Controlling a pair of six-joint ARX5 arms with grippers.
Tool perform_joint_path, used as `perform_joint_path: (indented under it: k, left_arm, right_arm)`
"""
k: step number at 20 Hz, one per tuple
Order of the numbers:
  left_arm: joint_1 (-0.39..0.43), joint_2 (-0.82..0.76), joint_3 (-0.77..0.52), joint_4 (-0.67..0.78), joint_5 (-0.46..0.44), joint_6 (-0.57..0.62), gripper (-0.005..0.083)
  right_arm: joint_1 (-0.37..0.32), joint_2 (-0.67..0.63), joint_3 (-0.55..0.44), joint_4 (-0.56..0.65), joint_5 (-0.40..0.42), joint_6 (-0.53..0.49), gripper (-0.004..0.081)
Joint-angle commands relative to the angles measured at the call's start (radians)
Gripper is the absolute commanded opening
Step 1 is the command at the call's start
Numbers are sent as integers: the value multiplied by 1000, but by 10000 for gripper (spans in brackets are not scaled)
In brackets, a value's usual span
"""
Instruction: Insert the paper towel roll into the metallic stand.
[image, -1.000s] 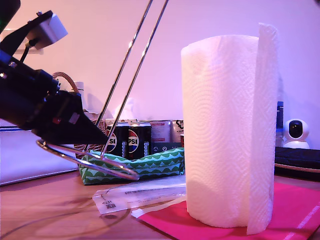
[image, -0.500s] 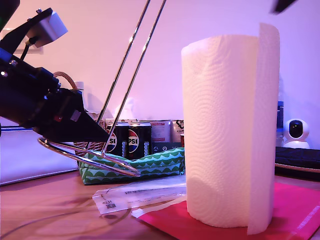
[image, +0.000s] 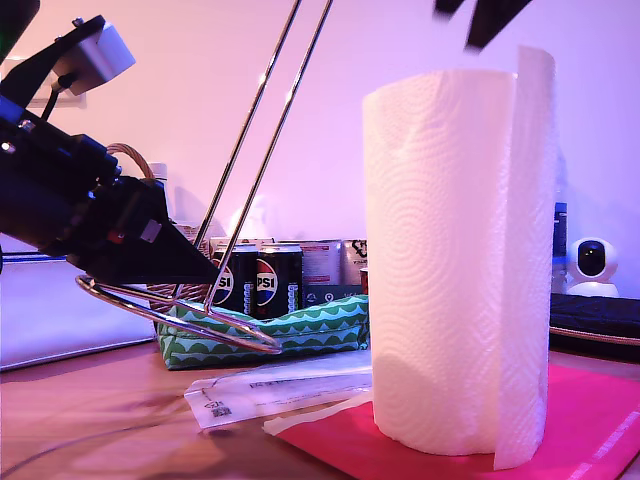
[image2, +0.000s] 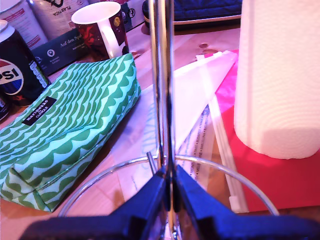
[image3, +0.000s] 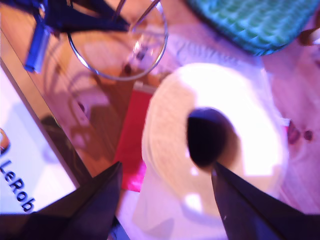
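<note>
Wooden bench (image: 90, 400) under pinkish-violet light carries everything, with a plain pale wall behind. On a red mat (image: 590, 420) at the exterior view's right stands the large white cylinder of embossed paper towel roll (image: 455, 260), upright, one loose sheet hanging down its side. From above, the second wrist view looks into its dark hollow core (image3: 207, 136), somewhat blurred.

At the exterior view's left my first pincer (image2: 169, 195) is closed on the thin shiny chrome wire stand (image: 255, 170), gripping the foot of its two parallel upright rods just above the round ring base (image2: 230, 175). The stand is tilted, its whole ring lifted off the bench and its rods leaning toward the roll, well apart from it.

My second pincer (image3: 165, 192) hangs above the roll with its dark fingers (image3: 95, 200) spread wide, one on either side of the roll's top, touching nothing; its tips show at the exterior view's top edge.

Beside the stand lies a green wave-patterned fabric pouch (image2: 70, 125), with black Pepsi cans (image: 255, 280) and a dark mug with a white handle (image2: 100, 27) behind it. A clear plastic sleeve with printed labels (image: 280, 390) lies flat between pouch and mat. A small white camera (image: 593, 265) sits at the exterior view's far right.
</note>
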Motion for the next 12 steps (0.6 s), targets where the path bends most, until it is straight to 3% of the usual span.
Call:
perform_joint_path:
  k: [1, 10, 12]
  left_arm:
    - [3, -15, 13, 23, 3, 4, -23]
    - [3, -15, 13, 22, 7, 4, -23]
    - [3, -15, 13, 19, 7, 5, -23]
  right_arm:
    - [11, 21, -3, 11, 10, 0, 515]
    - [20, 165, -3, 9, 48, 0, 507]
    - [21, 167, -3, 8, 48, 1, 401]
